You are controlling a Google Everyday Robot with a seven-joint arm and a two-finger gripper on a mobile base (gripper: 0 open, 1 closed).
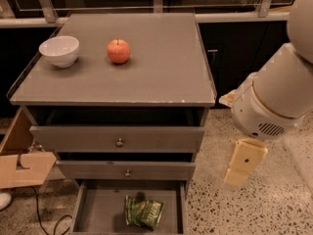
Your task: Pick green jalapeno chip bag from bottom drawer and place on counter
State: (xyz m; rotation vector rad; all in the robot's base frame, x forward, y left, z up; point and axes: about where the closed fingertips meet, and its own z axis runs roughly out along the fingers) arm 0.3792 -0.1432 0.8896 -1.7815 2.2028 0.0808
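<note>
The green jalapeno chip bag (143, 212) lies crumpled on the floor of the open bottom drawer (98, 217), right of its middle. The counter (156, 67) is the broad grey top of the cabinet above. My gripper (243, 163) is a pale cream piece hanging below the white arm (274, 102). It is to the right of the cabinet, at about the height of the middle drawer and over the speckled floor. It is apart from the bag and higher than it. It holds nothing that I can see.
A white bowl (59, 50) and a red apple (119, 51) stand on the counter's back left. Two shut drawers with round knobs (119, 142) sit above the open one. A cardboard box (19, 165) and a cable lie on the floor at left.
</note>
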